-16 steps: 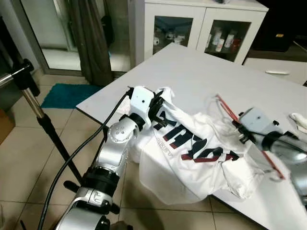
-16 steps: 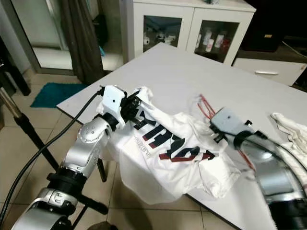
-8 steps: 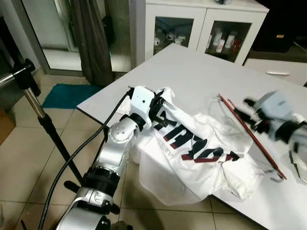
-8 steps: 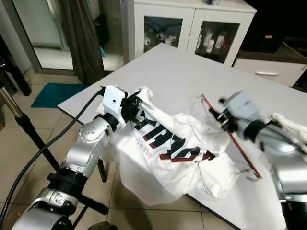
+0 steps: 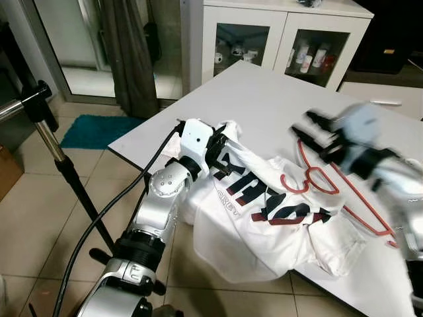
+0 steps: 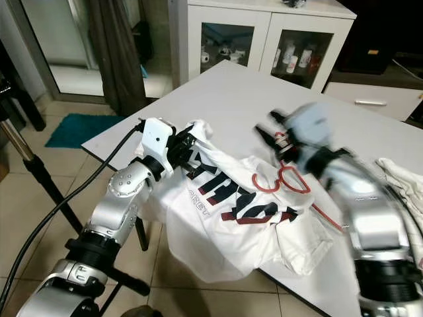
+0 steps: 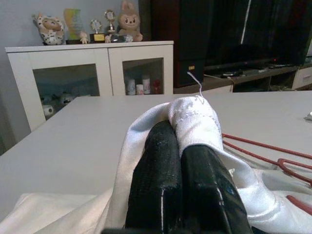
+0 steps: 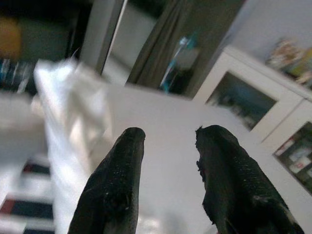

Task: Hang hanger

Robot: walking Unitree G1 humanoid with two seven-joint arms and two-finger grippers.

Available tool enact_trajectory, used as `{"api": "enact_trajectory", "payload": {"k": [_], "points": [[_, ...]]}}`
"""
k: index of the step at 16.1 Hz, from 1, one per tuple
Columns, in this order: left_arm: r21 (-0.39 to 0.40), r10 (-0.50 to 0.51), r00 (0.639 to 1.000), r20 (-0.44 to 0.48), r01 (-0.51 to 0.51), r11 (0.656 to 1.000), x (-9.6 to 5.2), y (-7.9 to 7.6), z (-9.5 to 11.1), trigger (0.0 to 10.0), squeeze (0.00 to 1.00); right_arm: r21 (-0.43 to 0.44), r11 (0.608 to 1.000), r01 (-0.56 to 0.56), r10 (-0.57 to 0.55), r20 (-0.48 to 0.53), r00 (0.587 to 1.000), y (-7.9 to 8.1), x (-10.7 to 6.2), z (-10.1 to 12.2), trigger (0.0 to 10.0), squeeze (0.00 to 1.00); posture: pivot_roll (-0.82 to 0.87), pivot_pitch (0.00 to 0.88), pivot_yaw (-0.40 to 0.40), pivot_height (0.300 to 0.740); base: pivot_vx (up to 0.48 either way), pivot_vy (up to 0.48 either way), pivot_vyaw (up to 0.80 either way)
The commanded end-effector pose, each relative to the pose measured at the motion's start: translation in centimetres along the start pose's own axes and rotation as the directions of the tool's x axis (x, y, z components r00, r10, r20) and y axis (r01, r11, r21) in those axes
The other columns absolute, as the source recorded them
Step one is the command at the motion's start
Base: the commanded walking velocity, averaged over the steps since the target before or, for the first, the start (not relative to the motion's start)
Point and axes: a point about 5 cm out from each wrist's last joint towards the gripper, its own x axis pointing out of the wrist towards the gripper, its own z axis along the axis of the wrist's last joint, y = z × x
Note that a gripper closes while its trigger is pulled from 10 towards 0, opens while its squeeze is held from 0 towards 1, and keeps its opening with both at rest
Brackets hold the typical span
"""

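R hand [image 6: 274,125] let go hanger [image 5: 344,191], now on shirt [image 5: 264,205].

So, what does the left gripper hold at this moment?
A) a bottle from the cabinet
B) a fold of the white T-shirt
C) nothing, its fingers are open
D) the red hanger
B: the left gripper has its black fingers shut on a fold of the white T-shirt, while the red hanger lies on the shirt beside it.
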Motion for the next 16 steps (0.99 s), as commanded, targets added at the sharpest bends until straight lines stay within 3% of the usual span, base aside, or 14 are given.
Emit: {"api": "enact_trajectory", "payload": {"k": [1,4,5,9,10,12,13,15,16], "points": [[0.013,-0.013,1.000,0.008,0.013,1.000,0.2,-0.2,0.4,10.0,0.00,-0.045,0.997,-0.062,0.058,-0.079,0.995,1.1,0.7,-1.3,10.0,0.00,0.03,0.000,-0.033,0.723,0.000,0.000,0.00],[0.013,0.001,1.000,0.009,-0.001,1.000,0.0,0.0,0.3,10.0,0.00,-0.102,0.992,-0.070,0.053,-0.158,0.986,1.8,1.1,-2.9,10.0,0.00,0.04,0.000,-0.039,0.723,0.000,0.000,0.00],[0.013,0.004,1.000,0.007,-0.004,1.000,-0.1,0.0,0.3,10.0,0.00,-0.082,0.995,-0.063,0.049,-0.167,0.985,1.9,1.1,-3.3,10.0,1.00,0.04,0.000,-0.040,0.723,0.000,0.000,0.00],[0.011,0.000,1.000,0.008,0.000,1.000,0.1,-0.1,0.3,10.0,0.00,-0.120,0.992,-0.050,0.015,-0.277,0.961,1.9,1.1,-5.1,10.0,1.00,0.03,0.000,-0.038,0.723,0.000,0.000,0.00],[0.010,-0.004,1.000,0.011,0.004,1.000,0.2,-0.2,0.4,10.0,0.00,-0.139,0.989,-0.056,0.003,-0.349,0.937,1.9,0.9,-6.2,10.0,1.00,0.03,0.000,-0.037,0.723,0.000,0.000,0.00],[0.010,-0.006,1.000,0.011,0.006,1.000,0.1,-0.2,0.4,10.0,0.00,-0.081,0.994,-0.068,0.033,-0.382,0.924,2.4,0.7,-6.9,10.0,1.00,0.03,0.000,-0.034,0.723,0.000,0.000,0.00],[0.010,-0.007,1.000,0.010,0.007,1.000,0.1,-0.2,0.4,10.0,0.00,-0.071,0.995,-0.067,0.035,-0.384,0.923,2.7,1.0,-7.1,10.0,0.00,0.03,0.000,-0.033,0.723,0.000,0.000,0.00],[0.012,-0.011,1.000,0.010,0.011,1.000,0.1,-0.2,0.4,10.0,0.00,-0.063,0.996,-0.061,0.031,-0.410,0.912,3.2,1.6,-7.8,9.9,0.00,0.03,0.000,-0.033,0.723,0.000,0.000,0.00],[0.013,-0.012,1.000,0.013,0.012,1.000,0.1,-0.2,0.5,10.0,0.00,-0.044,0.996,-0.074,0.049,-0.421,0.906,3.8,1.8,-8.3,3.5,0.00,0.04,0.000,-0.033,0.723,0.000,0.000,0.00]]}}
